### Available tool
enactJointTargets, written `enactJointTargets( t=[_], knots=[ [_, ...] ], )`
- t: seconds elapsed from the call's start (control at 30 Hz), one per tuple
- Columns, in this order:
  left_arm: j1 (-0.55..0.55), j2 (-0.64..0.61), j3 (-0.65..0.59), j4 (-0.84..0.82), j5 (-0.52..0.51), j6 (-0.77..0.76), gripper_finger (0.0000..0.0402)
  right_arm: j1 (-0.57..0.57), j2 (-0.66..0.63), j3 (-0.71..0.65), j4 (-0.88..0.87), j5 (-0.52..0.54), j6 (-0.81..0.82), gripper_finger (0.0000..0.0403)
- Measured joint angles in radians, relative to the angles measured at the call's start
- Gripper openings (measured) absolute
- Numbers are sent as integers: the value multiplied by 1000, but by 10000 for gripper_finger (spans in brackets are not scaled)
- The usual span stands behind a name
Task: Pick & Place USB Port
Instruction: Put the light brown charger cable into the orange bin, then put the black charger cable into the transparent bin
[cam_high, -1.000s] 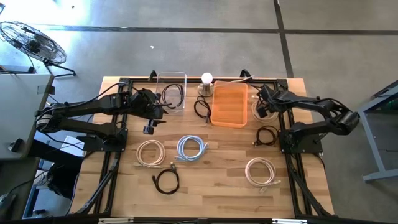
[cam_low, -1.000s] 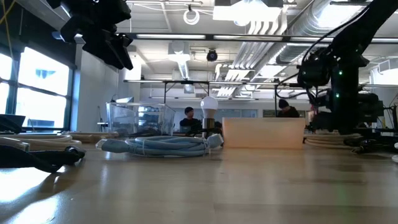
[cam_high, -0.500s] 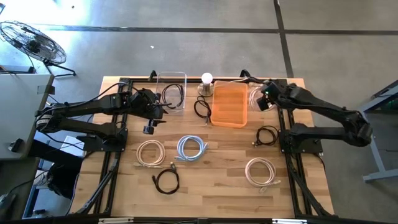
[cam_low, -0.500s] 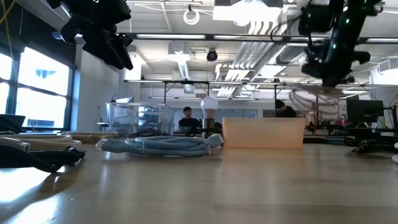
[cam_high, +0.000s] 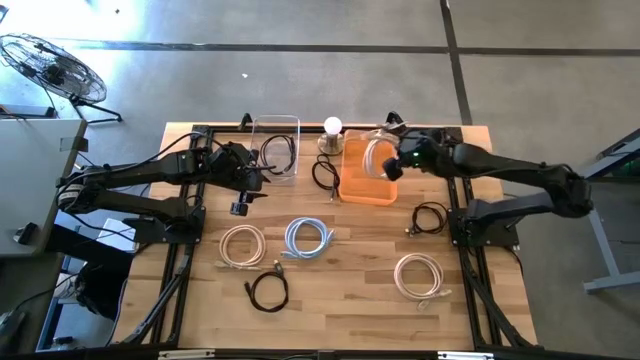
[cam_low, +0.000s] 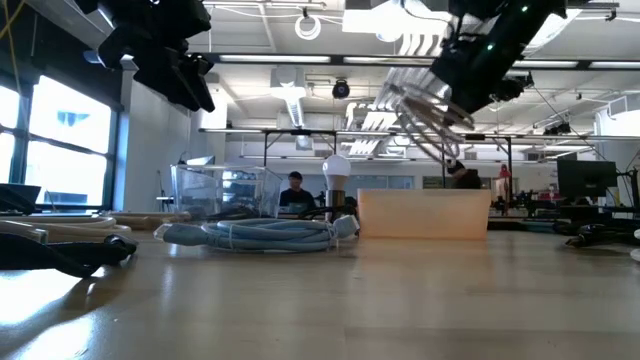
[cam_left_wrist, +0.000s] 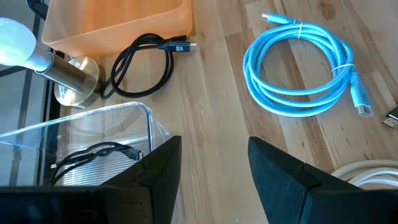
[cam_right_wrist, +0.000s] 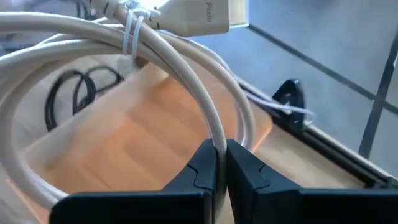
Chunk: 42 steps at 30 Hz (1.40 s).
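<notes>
Our right gripper has its fingers clenched on a coiled beige cable, pinching 1 strand of the loop just below its zip tie. From the overhead view, that coil hangs in the air above the orange tray at the back of the desk, with the right gripper beside it. We judge this to be the carry step: the cable is lifted and over the tray but not yet set down. The next move calls for lowering the coil until it rests inside the tray walls, then parting the fingers.

Our left gripper waits with its fingers spread and empty, near the clear box that already holds 1 black cable.

The right wrist view shows the grip itself and the plug at the coil's end, which the overhead view cannot resolve. The low view shows the coil held well clear of the tray's rim. The left wrist view shows the blue cable and a loose black cable by the lamp base.
</notes>
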Motion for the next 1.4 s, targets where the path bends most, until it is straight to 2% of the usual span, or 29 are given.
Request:
enactJointTargets(
  t=[0.17, 0.3, 0.37, 0.57, 0.7, 0.8, 1.0, 1.13, 1.27, 1.4],
  knots=[
    [0, 0, -5, 8, 0, 0, 182, 3, 155, 0, 83, -46, -16, 9],
    [0, 0, -42, 19, 1, 0, 182, 0, 235, 0, 128, -40, -24, 14],
    [0, 0, -63, 23, 1, 0, 182, -3, 251, 0, 147, -20, -26, 37],
    [0, 0, -93, 52, 2, 16, 182, -5, 224, 2, 179, -23, -35, 137],
    [0, 0, -93, 67, 2, 27, 182, -2, 182, 39, 126, -33, -36, 193],
    [0, 0, -93, 70, 2, 27, 182, 10, 147, 88, 48, -67, -54, 217],
    [0, 0, -93, 69, 3, 27, 182, 79, 83, 228, -206, -142, -62, 225],
    [0, 0, -93, 68, 3, 27, 182, 152, 70, 286, -395, -244, -41, 220],
    [0, 0, -93, 68, 3, 27, 182, 236, 70, 271, -518, -401, -27, 213],
    [0, 0, -93, 68, 4, 27, 182, 331, 70, 199, -538, -474, 68, 204]
  ],
)
